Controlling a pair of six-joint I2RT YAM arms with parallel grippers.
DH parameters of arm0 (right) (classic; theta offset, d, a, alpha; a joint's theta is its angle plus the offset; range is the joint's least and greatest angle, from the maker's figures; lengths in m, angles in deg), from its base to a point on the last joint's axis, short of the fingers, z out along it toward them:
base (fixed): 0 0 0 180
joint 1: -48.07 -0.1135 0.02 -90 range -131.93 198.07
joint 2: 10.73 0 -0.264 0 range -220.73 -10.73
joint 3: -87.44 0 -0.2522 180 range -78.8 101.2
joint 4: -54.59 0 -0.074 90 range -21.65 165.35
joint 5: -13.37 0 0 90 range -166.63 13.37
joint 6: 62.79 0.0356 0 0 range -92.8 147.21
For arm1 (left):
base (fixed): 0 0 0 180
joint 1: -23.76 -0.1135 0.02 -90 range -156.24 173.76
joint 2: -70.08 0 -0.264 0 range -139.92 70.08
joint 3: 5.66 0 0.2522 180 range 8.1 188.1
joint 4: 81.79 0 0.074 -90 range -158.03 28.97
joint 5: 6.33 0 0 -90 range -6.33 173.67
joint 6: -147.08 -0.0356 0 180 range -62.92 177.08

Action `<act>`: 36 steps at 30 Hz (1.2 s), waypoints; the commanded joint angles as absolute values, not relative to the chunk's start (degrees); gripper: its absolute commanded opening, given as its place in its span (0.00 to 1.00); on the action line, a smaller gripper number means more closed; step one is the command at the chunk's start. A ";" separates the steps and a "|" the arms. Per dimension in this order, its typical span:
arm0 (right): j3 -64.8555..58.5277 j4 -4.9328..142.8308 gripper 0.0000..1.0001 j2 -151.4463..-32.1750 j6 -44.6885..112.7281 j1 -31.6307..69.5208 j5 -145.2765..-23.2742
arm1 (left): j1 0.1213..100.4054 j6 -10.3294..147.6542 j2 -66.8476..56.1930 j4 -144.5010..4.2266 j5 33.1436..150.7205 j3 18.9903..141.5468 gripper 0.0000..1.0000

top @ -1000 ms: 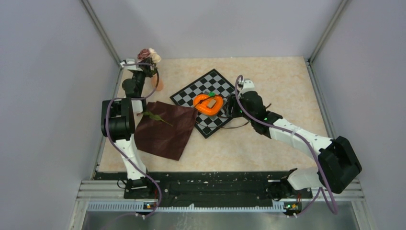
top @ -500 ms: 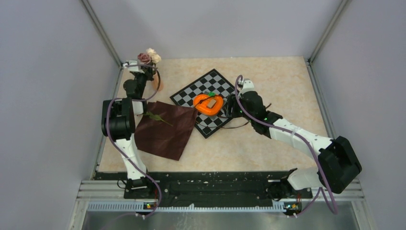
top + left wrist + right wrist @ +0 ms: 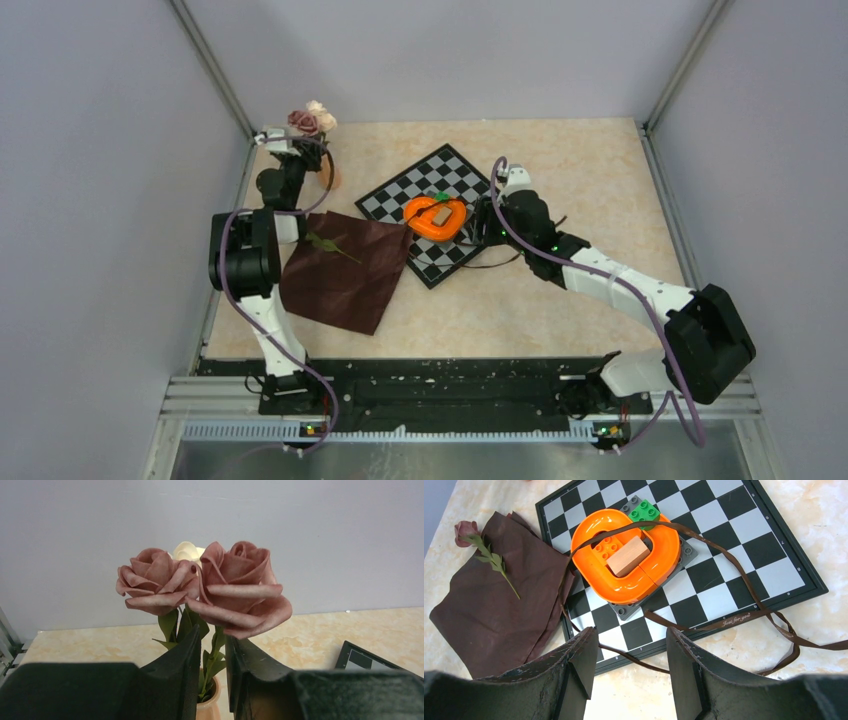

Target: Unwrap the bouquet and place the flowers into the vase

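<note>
The flowers (image 3: 235, 587), two mauve roses with a cream one behind, stand upright with their green stems down in the terracotta vase (image 3: 212, 707) at the table's far left corner (image 3: 329, 177). My left gripper (image 3: 212, 645) straddles the stems just above the vase lip, jaws slightly open and not pinching. One more rose (image 3: 466, 530) lies on the unwrapped maroon cloth (image 3: 345, 270) of the bouquet. My right gripper (image 3: 631, 640) hangs open and empty above the chessboard's near edge, over the loose brown ribbon (image 3: 734, 622).
An orange heart-shaped object (image 3: 624, 555) with toy bricks sits on a grey plate on the chessboard (image 3: 744, 545). The ribbon trails off the board onto the table at the right. Grey walls stand close behind and to the left of the vase.
My left gripper's jaws have parted from shut, releasing the flower stems, and one mauve rose has settled slightly lower in the vase. The right arm has not moved.
</note>
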State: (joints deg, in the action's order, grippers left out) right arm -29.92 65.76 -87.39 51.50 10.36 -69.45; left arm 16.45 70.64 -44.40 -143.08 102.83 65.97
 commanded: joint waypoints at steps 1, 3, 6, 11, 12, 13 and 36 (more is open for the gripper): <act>-28.68 63.34 0.54 -85.26 52.15 10.37 -69.70 | 16.73 72.45 -40.55 -146.95 103.28 65.40 0.27; -28.70 63.34 0.54 -85.33 52.16 10.37 -69.66 | 16.73 72.46 -40.33 -146.94 103.20 65.62 0.25; -28.79 63.18 0.54 -85.34 52.33 10.37 -69.62 | 16.73 72.34 -40.55 -146.53 103.26 66.28 0.21; -28.62 63.38 0.54 -85.51 52.21 10.37 -69.61 | 16.73 71.61 -41.81 -145.43 103.24 67.37 0.09; -28.61 63.43 0.54 -85.52 52.24 10.37 -69.52 | 16.73 71.52 -42.14 -145.34 103.19 67.48 0.07; -28.61 63.43 0.54 -85.51 52.22 10.37 -69.50 | 16.73 71.46 -42.35 -145.25 103.23 67.63 0.04; -28.87 63.17 0.54 -85.74 52.47 10.37 -69.61 | 16.73 65.19 -45.55 -136.41 106.42 68.80 0.00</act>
State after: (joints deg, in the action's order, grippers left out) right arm -29.92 65.76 -87.28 51.91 10.36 -69.43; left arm 16.45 66.73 -44.79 -137.07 105.10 66.93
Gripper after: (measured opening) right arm 0.542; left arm 0.010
